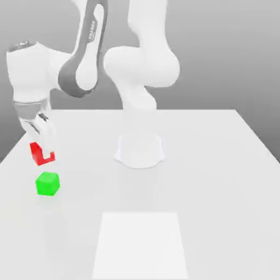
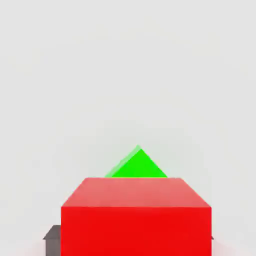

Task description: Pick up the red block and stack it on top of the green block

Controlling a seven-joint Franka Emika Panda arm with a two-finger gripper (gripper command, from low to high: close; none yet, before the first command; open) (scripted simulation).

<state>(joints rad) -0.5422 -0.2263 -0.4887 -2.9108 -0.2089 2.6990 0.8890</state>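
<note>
Fingers (image 1: 42, 143) of the white arm (image 1: 82, 54) clamp the red block (image 1: 41, 154), holding it clear of the counter (image 1: 219, 180) at the exterior view's left. Nearest in that view lies a pale square patch (image 1: 141, 245) on the counter. Beyond it sits the green block (image 1: 47, 184), resting on the surface just below the raised red block and apart from it. In the hand view, the red block (image 2: 135, 215) looms close, with a corner of the green block (image 2: 138, 165) peeking past it. Farther back stands the arm's round base (image 1: 139, 150).
</note>
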